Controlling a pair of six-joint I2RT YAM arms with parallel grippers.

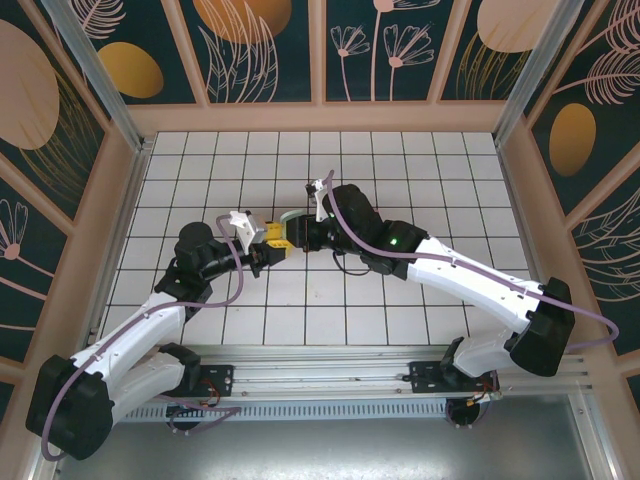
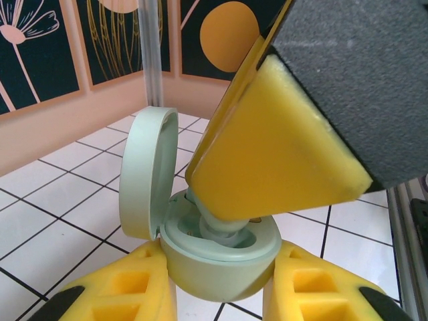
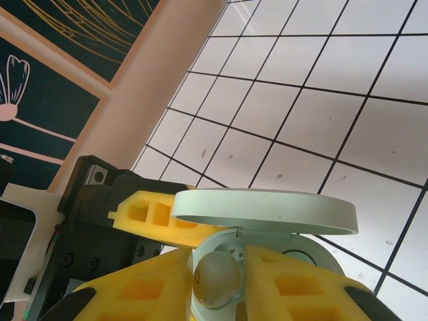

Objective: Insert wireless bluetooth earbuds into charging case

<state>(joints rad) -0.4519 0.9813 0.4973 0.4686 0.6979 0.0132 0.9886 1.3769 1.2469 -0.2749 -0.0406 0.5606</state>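
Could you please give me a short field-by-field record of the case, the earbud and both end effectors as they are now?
case: mint green, open
lid: hinged up, standing at the case's side
earbud: pale mint, at the mouth of the case, not clearly seated
left end effector: shut on the case body, one finger on each side
right end effector: over the open case, fingers flanking the earbud; gripping or releasing cannot be told
table: white tiles, dark grout lines
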